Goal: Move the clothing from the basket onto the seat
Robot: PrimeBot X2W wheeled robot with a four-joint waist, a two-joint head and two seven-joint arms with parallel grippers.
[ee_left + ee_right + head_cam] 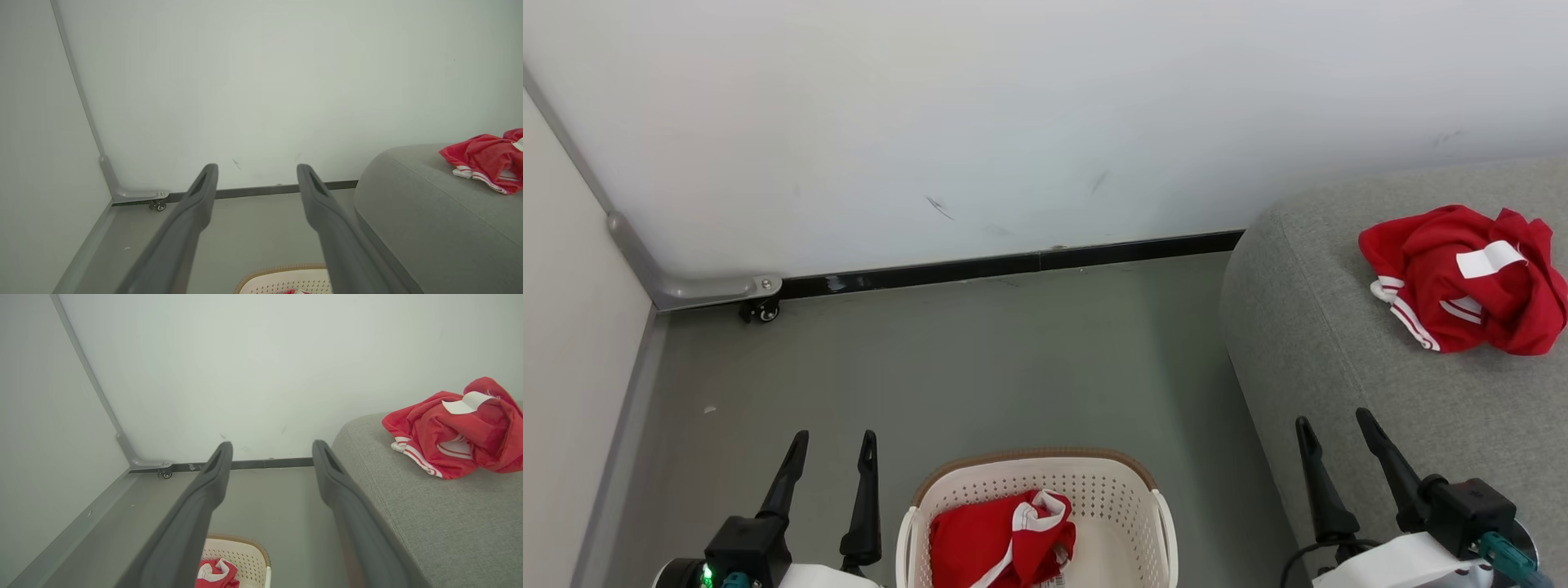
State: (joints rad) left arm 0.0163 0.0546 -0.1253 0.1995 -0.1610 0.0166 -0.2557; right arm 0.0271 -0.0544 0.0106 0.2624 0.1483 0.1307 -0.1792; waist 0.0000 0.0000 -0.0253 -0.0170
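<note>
While the top (pixel 1462 282) lies on the seat (pixel 1339 367), the shorts (pixel 988 543) wait in the basket (pixel 1037 454), so the left gripper (pixel 836 437) or right gripper (pixel 1334 419), both apart and empty, should probably reach down.

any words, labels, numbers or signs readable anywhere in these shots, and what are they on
No text here can be read.
White label on the red garment lying on the seat: looks blank.
Sticker on the floor of the basket: too small to read.
</note>
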